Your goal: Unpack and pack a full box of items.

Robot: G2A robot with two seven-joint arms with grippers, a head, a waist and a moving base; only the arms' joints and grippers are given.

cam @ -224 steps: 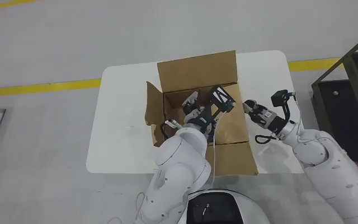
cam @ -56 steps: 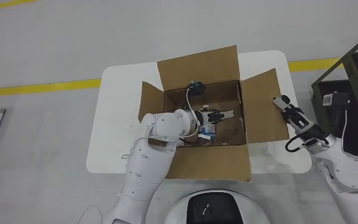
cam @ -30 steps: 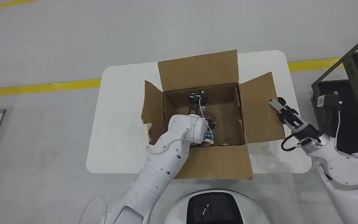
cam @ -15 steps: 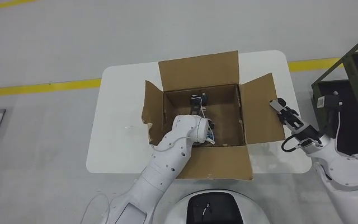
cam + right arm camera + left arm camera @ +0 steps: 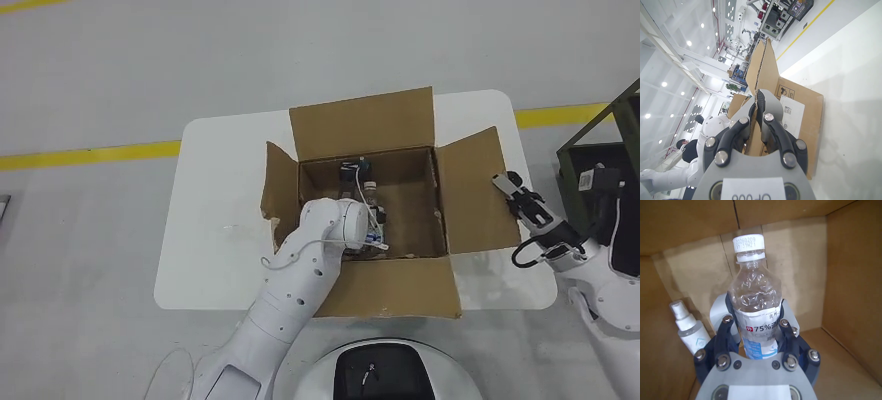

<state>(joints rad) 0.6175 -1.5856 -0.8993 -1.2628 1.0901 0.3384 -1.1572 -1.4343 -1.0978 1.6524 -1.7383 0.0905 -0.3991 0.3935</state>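
Left jaws clamp clear bottle [image 5: 755,298], spray bottle [image 5: 689,330] beside; right jaws pinch flap [image 5: 763,64].

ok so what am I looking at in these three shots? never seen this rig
It is a two-armed robot working at a white table with an open cardboard box on it. The top view comes from a camera above the arms, looking down. The other two come from a camera on each wrist, so each looks along its own gripper. In the left wrist view the left gripper is down inside the box, closed around a clear bottle with a white cap. A small spray bottle sits beside it near the box wall. In the right wrist view the right gripper pinches the edge of the box's side flap.
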